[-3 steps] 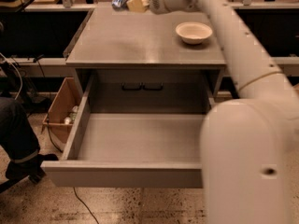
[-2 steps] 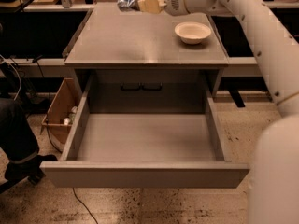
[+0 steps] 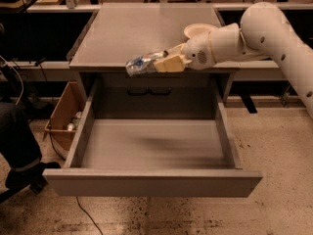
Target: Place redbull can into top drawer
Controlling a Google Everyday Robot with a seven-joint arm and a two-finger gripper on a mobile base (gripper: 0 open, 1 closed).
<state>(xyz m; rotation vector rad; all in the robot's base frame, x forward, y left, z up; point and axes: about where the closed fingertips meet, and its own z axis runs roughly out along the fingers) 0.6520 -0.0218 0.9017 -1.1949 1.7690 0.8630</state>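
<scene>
1. Since the earlier frame, the arm (image 3: 274, 33) has swung forward from the back of the counter (image 3: 137, 33) to its front edge, and it has carried the redbull can (image 3: 140, 65) along.
2. The tool (image 3: 164, 62) is clenched on the redbull can, gripping it at its right end, so the can lies roughly sideways and points left.
3. The can hangs in the air at the counter's front lip, above the rear part of the top drawer (image 3: 151, 182), without touching either.
4. The top drawer is pulled fully out, showing its flat grey floor.
5. A cream bowl (image 3: 198, 30) sits on the counter's right side, partly hidden behind the arm.
6. A cardboard box (image 3: 63, 114) stands on the floor left of the drawer.
</scene>
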